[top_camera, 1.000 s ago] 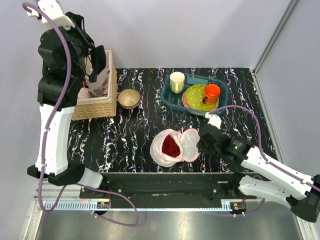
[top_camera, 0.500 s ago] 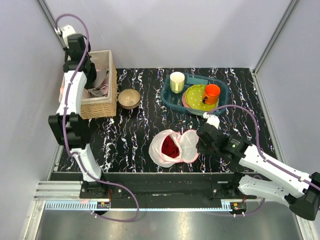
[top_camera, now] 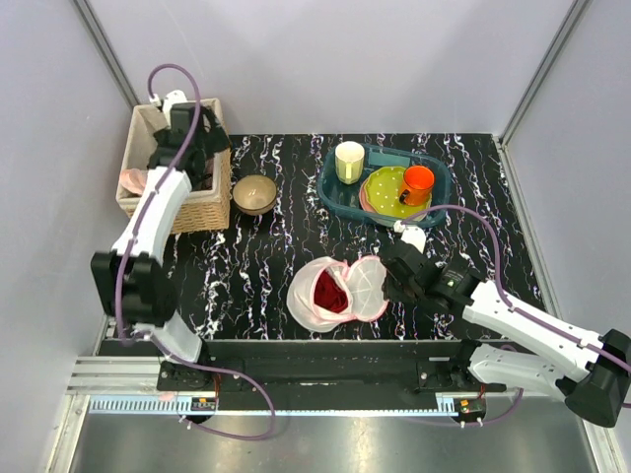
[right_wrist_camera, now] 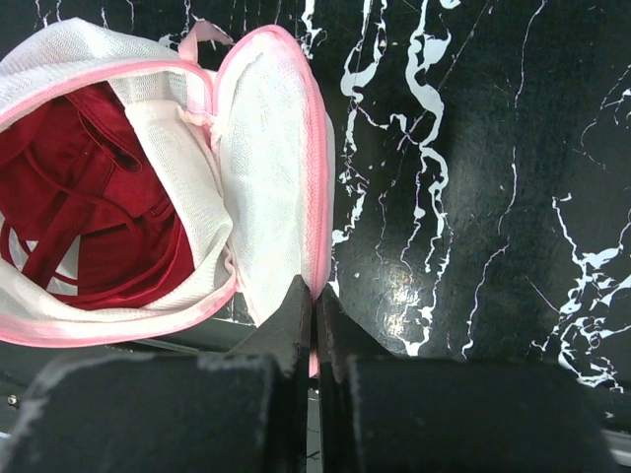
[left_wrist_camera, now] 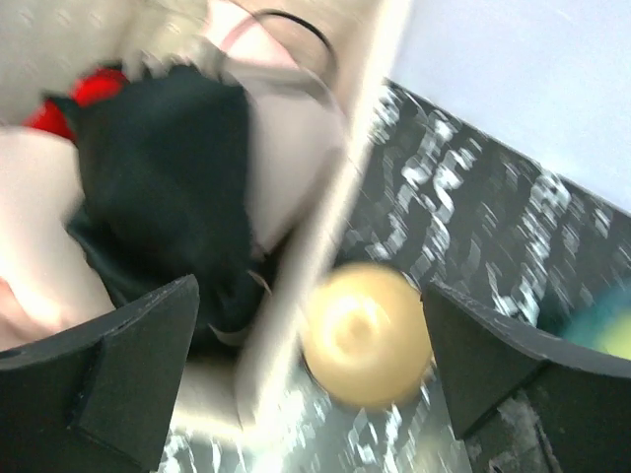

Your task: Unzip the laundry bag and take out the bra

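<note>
Grey walls, black white-veined desk [top_camera: 266, 256]. I see round white mesh laundry bag with pink zipper trim [top_camera: 365, 291] at near edge, unzipped, dark red fabric bra [right_wrist_camera: 89, 217] inside. At bag's right side, right jaws clamped on trim. Far left behind bag, left jaws spread wide, empty, over woven wicker basket [top_camera: 202, 212].

Bright colours on a black tabletop [top_camera: 261, 261] veined with white.
The rounded white mesh laundry bag [right_wrist_camera: 271, 187] has pink trim, and the dark red fabric bra [right_wrist_camera: 89, 197] is inside it. The teal plastic tray [top_camera: 335, 197] carries a lime-green round plate [top_camera: 381, 193] and an orange mug [top_camera: 417, 183].
</note>
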{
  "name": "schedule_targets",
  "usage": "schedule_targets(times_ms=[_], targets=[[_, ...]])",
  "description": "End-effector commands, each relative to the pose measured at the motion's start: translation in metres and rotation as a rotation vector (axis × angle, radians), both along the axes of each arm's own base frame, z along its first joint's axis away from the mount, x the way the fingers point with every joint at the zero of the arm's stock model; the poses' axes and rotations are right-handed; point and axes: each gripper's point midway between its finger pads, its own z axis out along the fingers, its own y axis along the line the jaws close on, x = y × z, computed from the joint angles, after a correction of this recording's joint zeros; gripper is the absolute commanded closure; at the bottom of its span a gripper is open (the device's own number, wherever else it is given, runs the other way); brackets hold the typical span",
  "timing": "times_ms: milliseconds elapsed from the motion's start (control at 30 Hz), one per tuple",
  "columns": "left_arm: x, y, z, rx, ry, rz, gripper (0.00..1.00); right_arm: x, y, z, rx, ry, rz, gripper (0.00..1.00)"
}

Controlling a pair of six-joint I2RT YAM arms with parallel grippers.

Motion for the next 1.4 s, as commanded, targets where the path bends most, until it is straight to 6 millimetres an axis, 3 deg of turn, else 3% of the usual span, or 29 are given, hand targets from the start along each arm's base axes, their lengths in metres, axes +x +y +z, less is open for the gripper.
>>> schedule_targets(times_ms=[0,33,67,100,167,233,267,300,400,500,600,733,867,933,967,1067,1200,1367], targets=[[-0.059,-0.055,0.019,-0.047,-0.092,-0.065,0.01,0.009,0.008,0.009,0.032,-0.051,-0.004,1.00],[-0.077,-0.066,0.030,-0.085,-0.126,-0.093,0.01,0.009,0.008,0.009,0.034,-0.051,-0.008,1.00],[-0.087,-0.076,0.025,-0.090,-0.123,-0.121,0.01,0.009,0.008,0.011,0.046,-0.058,-0.008,1.00],[-0.106,-0.099,0.000,-0.080,-0.071,-0.184,0.01,0.008,0.008,0.011,0.053,-0.057,-0.005,1.00],[-0.134,-0.118,0.003,-0.103,-0.068,-0.257,0.01,0.006,0.009,0.012,0.070,-0.058,0.001,1.00],[-0.164,-0.161,-0.009,-0.128,-0.037,-0.406,0.01,0.005,0.009,0.016,0.084,-0.064,0.004,1.00],[-0.180,-0.174,-0.002,-0.138,-0.058,-0.463,0.01,0.004,0.008,0.017,0.086,-0.067,0.005,1.00],[-0.201,-0.202,-0.007,-0.147,-0.038,-0.560,0.02,0.004,0.008,0.018,0.087,-0.069,0.006,1.00],[-0.248,-0.255,-0.007,-0.245,-0.004,-0.750,0.07,0.005,0.004,0.018,0.078,-0.078,-0.003,1.00],[-0.296,-0.315,0.002,-0.470,0.031,-1.008,0.11,0.004,0.004,0.015,0.072,-0.068,-0.006,1.00],[-0.326,-0.342,0.003,-0.514,0.056,-1.100,0.15,0.004,0.005,0.017,0.084,-0.070,-0.013,1.00],[-0.340,-0.362,-0.044,-0.460,0.191,-1.098,0.18,0.005,0.001,0.018,0.088,-0.083,-0.032,1.00],[-0.345,-0.377,-0.075,-0.411,0.281,-1.110,0.20,0.004,-0.001,0.017,0.097,-0.081,-0.041,1.00],[-0.328,-0.373,-0.084,-0.334,0.269,-1.039,0.22,0.002,-0.002,0.016,0.099,-0.076,-0.041,1.00],[-0.326,-0.365,-0.103,-0.275,0.323,-0.999,0.24,0.001,-0.003,0.017,0.100,-0.075,-0.042,1.00],[-0.316,-0.358,-0.119,-0.212,0.326,-0.955,0.26,-0.002,-0.009,0.017,0.097,-0.081,-0.052,1.00],[-0.313,-0.353,-0.142,-0.148,0.372,-0.939,0.27,-0.004,-0.013,0.018,0.099,-0.085,-0.061,1.00],[-0.315,-0.362,-0.165,-0.133,0.430,-0.970,0.29,-0.001,-0.011,0.021,0.105,-0.094,-0.059,1.00]])
